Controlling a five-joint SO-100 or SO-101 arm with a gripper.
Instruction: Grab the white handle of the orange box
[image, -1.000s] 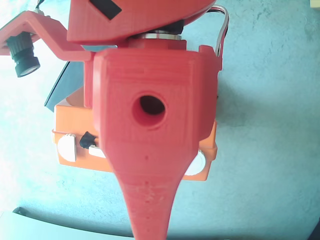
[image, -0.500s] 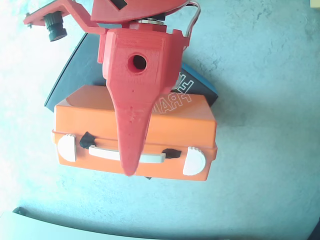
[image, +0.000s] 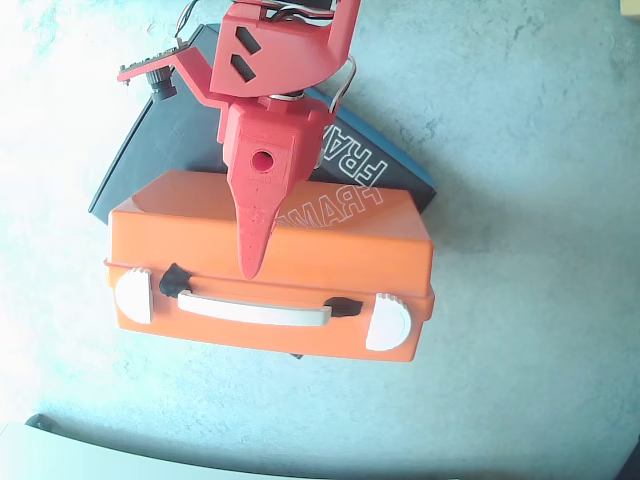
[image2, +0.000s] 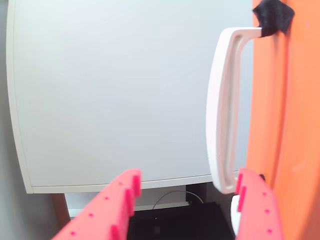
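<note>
The orange box (image: 370, 250) lies on its side on the grey table, its front face toward the bottom of the overhead view. Its white handle (image: 255, 311) runs along that face, held by two black clips. My red gripper (image: 251, 262) hovers over the box lid, its tips just short of the handle. In the wrist view the gripper (image2: 189, 182) is open, with the handle (image2: 220, 110) standing out from the orange box (image2: 290, 125). The handle's lower end lies between the fingers, close to the right finger (image2: 252, 200). Nothing is held.
A dark flat case with white lettering (image: 372, 165) lies under and behind the orange box. Two white latches (image: 133, 297) (image: 388, 322) flank the handle. The grey table (image: 520, 150) extends to the right, and the edge (image2: 17, 150) of a separate white surface shows in the wrist view.
</note>
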